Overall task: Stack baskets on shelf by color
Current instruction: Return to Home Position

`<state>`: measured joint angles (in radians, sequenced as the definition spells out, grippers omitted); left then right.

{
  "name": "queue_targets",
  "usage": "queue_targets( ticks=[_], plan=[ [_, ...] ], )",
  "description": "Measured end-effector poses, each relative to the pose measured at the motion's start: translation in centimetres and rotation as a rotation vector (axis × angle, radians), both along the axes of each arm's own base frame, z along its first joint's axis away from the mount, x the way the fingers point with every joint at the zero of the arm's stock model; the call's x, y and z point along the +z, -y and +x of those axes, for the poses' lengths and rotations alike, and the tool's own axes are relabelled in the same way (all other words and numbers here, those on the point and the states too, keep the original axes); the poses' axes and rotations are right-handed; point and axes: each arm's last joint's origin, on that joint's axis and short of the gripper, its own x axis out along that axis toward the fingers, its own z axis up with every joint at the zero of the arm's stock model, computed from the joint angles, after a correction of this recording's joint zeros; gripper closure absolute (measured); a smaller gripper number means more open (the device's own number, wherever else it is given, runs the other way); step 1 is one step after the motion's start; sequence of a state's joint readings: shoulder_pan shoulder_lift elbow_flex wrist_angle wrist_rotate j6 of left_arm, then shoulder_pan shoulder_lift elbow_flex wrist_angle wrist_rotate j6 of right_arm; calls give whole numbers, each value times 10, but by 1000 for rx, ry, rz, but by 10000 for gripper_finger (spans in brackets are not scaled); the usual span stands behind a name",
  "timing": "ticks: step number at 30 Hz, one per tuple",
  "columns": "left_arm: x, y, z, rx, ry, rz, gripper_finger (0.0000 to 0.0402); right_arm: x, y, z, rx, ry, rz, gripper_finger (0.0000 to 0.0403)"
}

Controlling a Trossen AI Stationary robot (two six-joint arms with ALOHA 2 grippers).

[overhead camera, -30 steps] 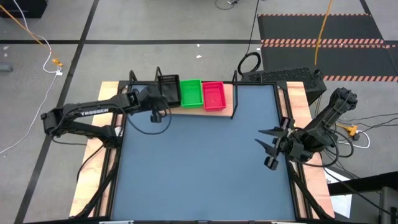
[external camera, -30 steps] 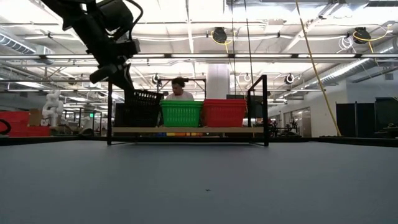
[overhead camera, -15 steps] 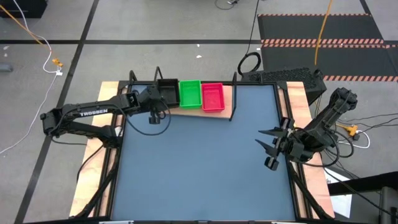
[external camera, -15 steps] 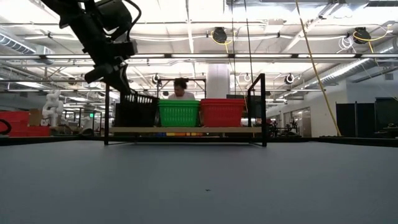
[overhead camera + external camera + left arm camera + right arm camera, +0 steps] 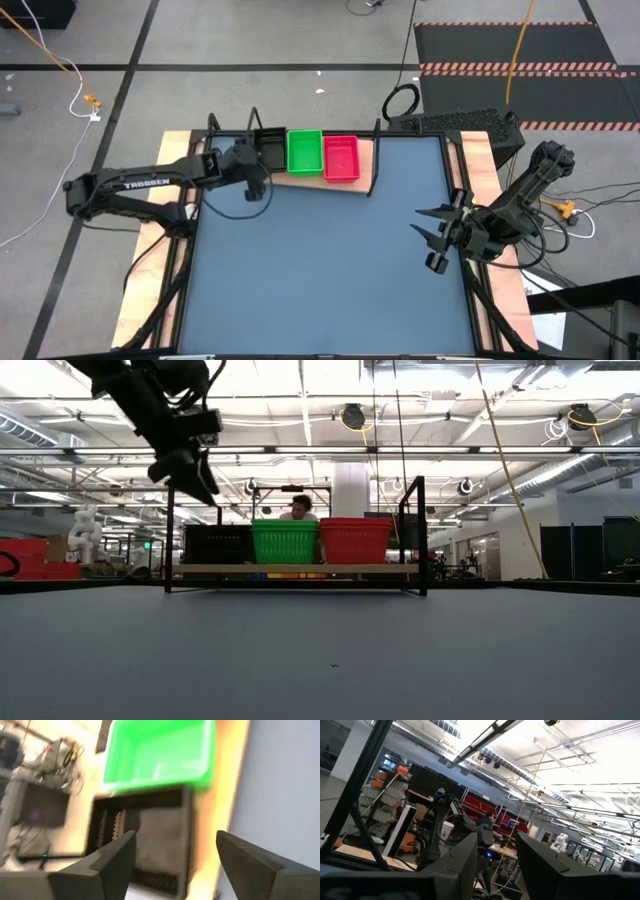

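Three baskets stand side by side by their bottoms on the wooden shelf (image 5: 295,569) at the table's far edge: a black basket (image 5: 217,544) on the left, a green basket (image 5: 285,542) in the middle, a red basket (image 5: 356,540) on the right. My left gripper (image 5: 190,468) hangs open a little above the black basket (image 5: 145,840) and clear of it, a finger on either side in the left wrist view. My right gripper (image 5: 435,240) waits open near the table's right edge, with nothing between its fingers.
The shelf's black wire ends (image 5: 424,535) rise above the baskets on both sides. The blue-grey tabletop (image 5: 320,270) spreads between the shelf and the near edge. A person (image 5: 297,508) shows in the room behind the shelf.
My left gripper has opened and let go of the black basket, then risen a little above it. The black basket, tilted and raised a second ago, has come down and now sits level on the shelf beside the green one.
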<state>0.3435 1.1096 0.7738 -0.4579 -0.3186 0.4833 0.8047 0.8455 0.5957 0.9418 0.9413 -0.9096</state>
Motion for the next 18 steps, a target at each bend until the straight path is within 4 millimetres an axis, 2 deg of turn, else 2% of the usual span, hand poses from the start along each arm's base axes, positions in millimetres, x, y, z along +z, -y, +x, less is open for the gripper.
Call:
queue_targets(
  ticks=[6,10,14,18],
  plan=[
    [9,16,15,-74,163,-9,122,1,0,0,1,9,10,273],
    [29,21,29,-33,468,-44,136,1,0,-1,6,15,18,273],
    [47,22,35,54,761,-169,147,2,0,1,36,32,2,273],
    [48,27,37,84,822,-259,159,-1,6,16,97,86,23,273]
  ],
)
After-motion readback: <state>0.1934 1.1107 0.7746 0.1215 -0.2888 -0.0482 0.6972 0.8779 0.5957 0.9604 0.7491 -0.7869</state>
